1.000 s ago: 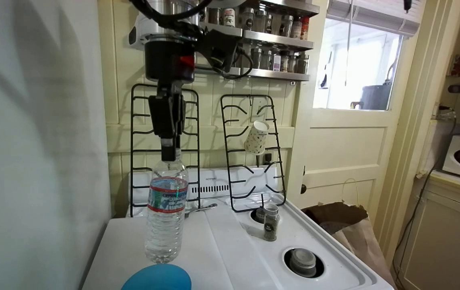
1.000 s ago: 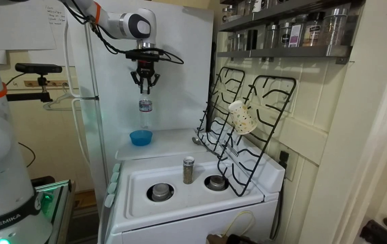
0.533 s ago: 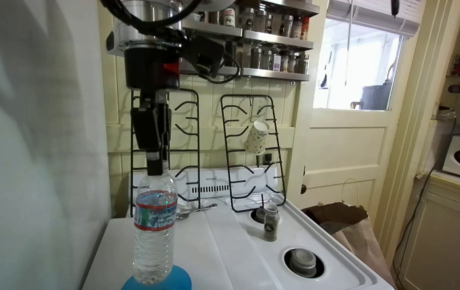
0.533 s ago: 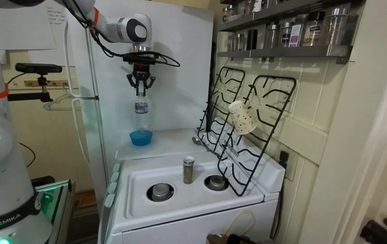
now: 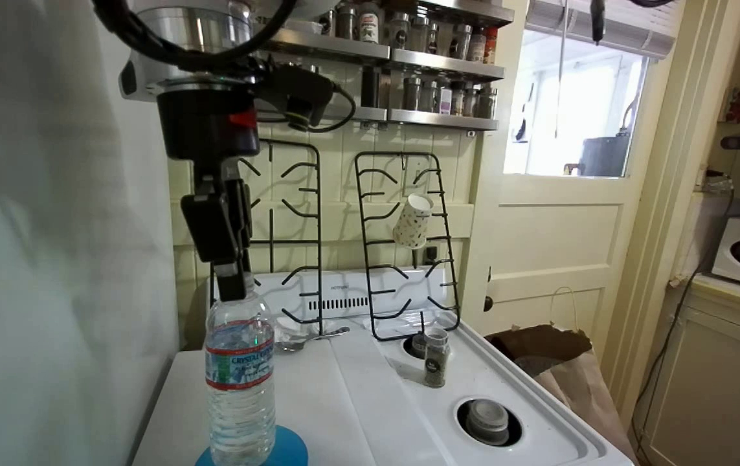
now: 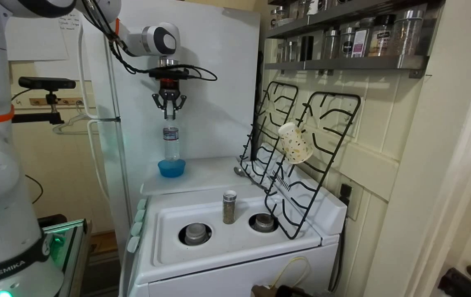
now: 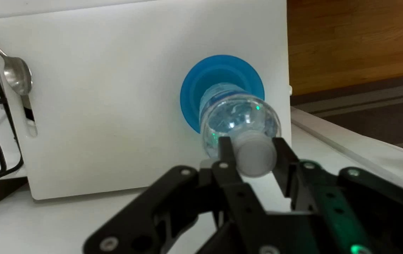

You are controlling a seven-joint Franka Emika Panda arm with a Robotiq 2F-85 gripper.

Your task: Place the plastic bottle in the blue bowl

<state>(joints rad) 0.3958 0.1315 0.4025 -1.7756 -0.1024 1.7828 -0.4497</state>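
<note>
The tool [image 7: 253, 150] is clamped on the top of the plastic bottle [image 6: 171, 145], snug on either side of its white cap [image 7: 256, 158]. The bottle hangs upright over the blue bowl [image 6: 172, 170], its base at the rim or just inside; I can't tell which from here. The bowl sits on a white board [image 7: 99, 106] on the stove [image 6: 223, 247], a spoon [image 7: 18, 76] lying at the board's edge.

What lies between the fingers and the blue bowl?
The plastic bottle, as both exterior views show: the fingers hold its top; whether its base touches the blue bowl is unclear.
</note>
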